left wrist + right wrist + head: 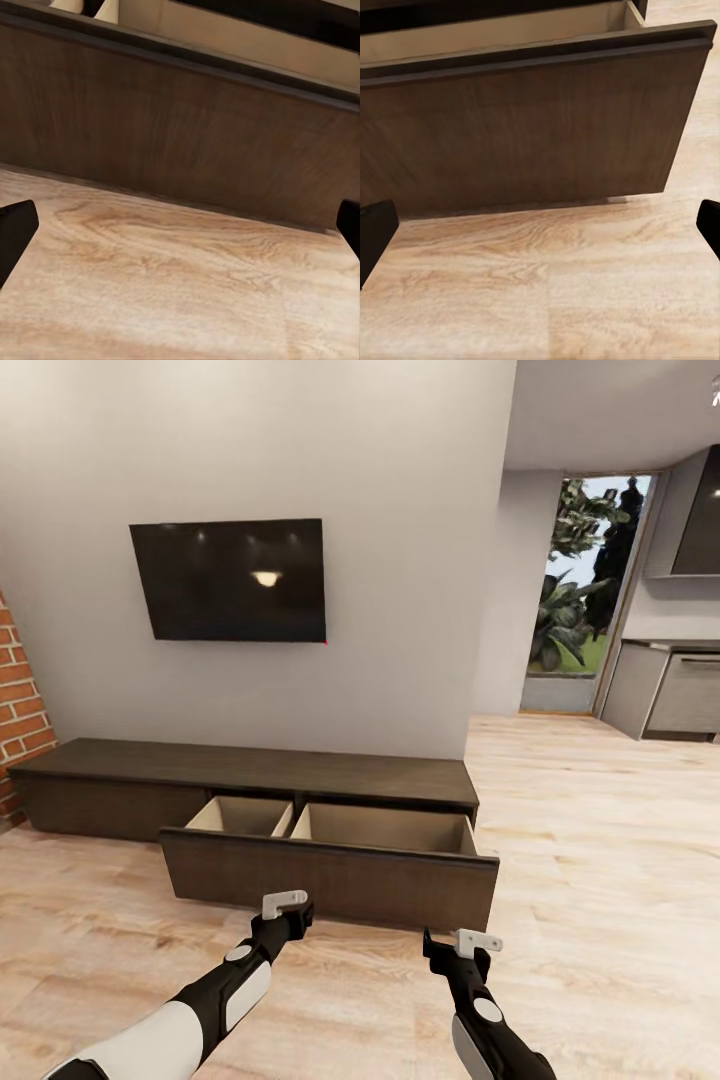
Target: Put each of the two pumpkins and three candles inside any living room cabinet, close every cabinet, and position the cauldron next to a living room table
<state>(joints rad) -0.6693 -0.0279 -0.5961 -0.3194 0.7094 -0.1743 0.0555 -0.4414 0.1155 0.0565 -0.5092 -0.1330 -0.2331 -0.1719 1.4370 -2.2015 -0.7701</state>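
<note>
The long, low dark brown cabinet (250,765) stands against the grey wall. Its wide drawer (330,875) is pulled out, showing two tan compartments whose floors are hidden behind the drawer front. My left gripper (290,915) hangs open just in front of that drawer front (180,127), holding nothing. My right gripper (455,945) is also open and empty, a little further back from the drawer front (532,127), near its right end. The pumpkins, candles and cauldron are out of view.
A black television (230,580) hangs on the wall above the cabinet. A brick wall (20,700) borders the left. Light wood floor (600,860) stretches right toward a kitchen counter (670,690) and a glass door (580,590) with plants outside.
</note>
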